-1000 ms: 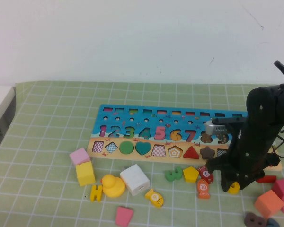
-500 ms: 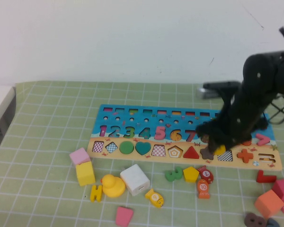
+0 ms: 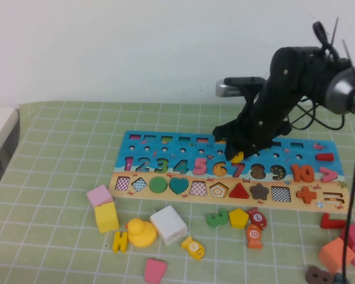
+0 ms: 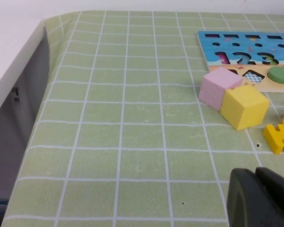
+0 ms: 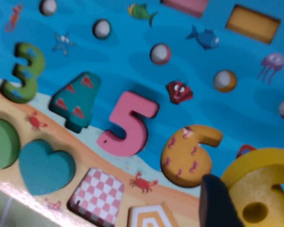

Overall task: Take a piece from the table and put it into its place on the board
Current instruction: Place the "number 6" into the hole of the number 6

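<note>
The right gripper [image 3: 238,155] hangs over the board [image 3: 165,142], pinching a yellow piece between its fingers [image 5: 217,203]. The piece sits in the air just above the blue band, and the slot [image 5: 187,153] next to the pink 5 [image 5: 128,124] already holds an orange 6.

The main risk is a miss on an open slot. The piece looks tilted in the grip, and its loop may not match the turn of the cut-out. If it goes down like that, an edge will likely catch on the slot's rim and the piece will rest askew on top. Pressing harder then could shove the board across the mat or pop the 5 loose.

A second risk is slip. Only a small part of the piece seems clamped, so it could twist or drop short and land on the band or roll off toward the shapes row.

The arm also hides some of the top holes in the high view, so alignment leans on the wrist view.

The left gripper [image 4: 258,198] sits parked low over the mat, well apart from the board, near the pink cube [image 4: 217,87] and yellow cube [image 4: 244,106]; its fingers are shut.
</note>
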Controlling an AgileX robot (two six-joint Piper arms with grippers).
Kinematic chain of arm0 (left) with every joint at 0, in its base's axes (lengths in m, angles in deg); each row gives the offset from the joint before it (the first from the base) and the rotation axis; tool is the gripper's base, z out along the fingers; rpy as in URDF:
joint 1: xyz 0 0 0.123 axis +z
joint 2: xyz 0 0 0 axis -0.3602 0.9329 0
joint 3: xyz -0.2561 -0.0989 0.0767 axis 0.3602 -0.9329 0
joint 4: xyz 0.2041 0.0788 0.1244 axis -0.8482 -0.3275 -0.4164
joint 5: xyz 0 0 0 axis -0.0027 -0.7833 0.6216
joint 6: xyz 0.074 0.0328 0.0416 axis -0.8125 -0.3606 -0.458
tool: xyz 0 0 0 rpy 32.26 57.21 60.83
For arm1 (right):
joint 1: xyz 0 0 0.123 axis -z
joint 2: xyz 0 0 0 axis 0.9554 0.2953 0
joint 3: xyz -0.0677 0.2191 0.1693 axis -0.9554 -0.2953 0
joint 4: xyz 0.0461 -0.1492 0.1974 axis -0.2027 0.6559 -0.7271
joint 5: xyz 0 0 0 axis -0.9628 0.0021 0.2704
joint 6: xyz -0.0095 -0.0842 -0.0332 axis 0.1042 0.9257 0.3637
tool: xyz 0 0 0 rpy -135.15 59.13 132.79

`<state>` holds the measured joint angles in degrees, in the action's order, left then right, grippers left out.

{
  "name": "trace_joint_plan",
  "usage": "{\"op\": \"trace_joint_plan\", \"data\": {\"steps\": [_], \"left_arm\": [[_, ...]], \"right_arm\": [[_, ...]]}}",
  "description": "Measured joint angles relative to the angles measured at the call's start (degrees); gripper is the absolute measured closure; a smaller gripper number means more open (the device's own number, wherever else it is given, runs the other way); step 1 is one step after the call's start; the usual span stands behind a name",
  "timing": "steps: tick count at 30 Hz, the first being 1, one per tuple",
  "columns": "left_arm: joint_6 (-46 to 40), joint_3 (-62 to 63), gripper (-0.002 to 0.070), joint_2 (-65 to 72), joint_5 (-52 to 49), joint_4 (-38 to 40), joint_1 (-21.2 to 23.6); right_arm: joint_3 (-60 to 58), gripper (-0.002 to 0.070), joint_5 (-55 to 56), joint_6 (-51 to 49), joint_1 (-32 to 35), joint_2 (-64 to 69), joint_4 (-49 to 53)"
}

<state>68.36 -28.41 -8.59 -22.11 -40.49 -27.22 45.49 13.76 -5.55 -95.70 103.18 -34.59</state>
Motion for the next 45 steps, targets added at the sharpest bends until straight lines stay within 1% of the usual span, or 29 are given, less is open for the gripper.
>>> {"op": "trace_joint_plan", "data": {"steps": [4, 12, 21, 42, 45], "left_arm": [[0.0, 0.0, 0.0677, 0.0, 0.0, 0.0, 0.0], [0.0, 0.0, 0.0677, 0.0, 0.0, 0.0, 0.0], [0.0, 0.0, 0.0677, 0.0, 0.0, 0.0, 0.0], [0.0, 0.0, 0.0677, 0.0, 0.0, 0.0, 0.0], [0.0, 0.0, 0.0677, 0.0, 0.0, 0.0, 0.0]], "right_arm": [[4.62, 0.0388, -2.98, 0.0, -1.25, 4.01, 0.0], [7.95, 0.0388, -2.76, 0.09, -4.99, 6.6, 1.36], [8.15, 0.0388, -2.67, 0.09, -5.03, 7.38, 5.24], [8.27, 0.0388, -3.55, 0.09, -5.03, 7.51, 6.12], [8.27, 0.0368, -3.66, 0.09, -5.03, 7.51, 6.25]]}}
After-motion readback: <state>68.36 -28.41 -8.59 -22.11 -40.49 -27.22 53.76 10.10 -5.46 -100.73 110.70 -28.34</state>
